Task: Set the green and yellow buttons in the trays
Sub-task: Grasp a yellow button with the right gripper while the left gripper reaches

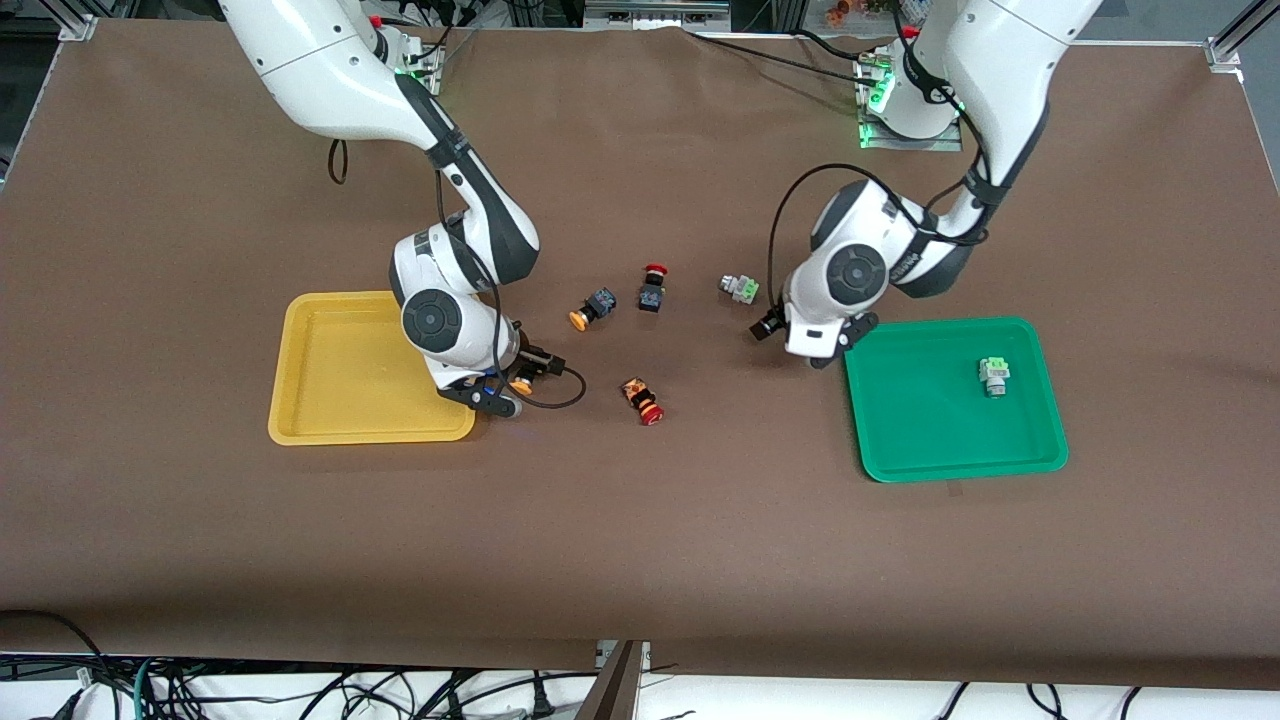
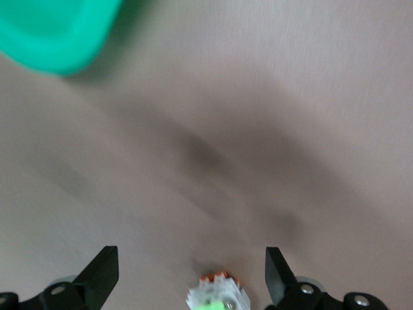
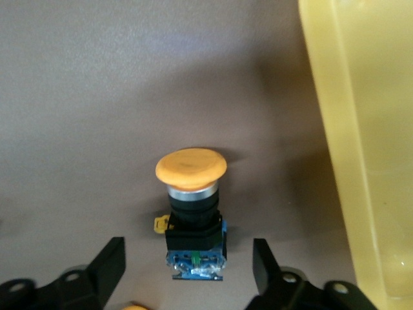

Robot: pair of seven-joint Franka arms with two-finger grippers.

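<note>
Button (image 3: 191, 205): orange-yellow cap; black-blue body

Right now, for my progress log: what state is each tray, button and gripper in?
Yellow tray: empty.
Green tray: holds one green button.
Other green button: on the table.
Yellow button beside yellow tray: on table, ungrasped.
Other yellow button: on table.
Left gripper: open, empty.
Right gripper: open around that yellow button.

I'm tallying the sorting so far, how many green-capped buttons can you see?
2. One lies in the green tray. The other lies on the table, farther from the camera, at the open left gripper. The open right gripper straddles a yellow button. None seems hidden.
</note>
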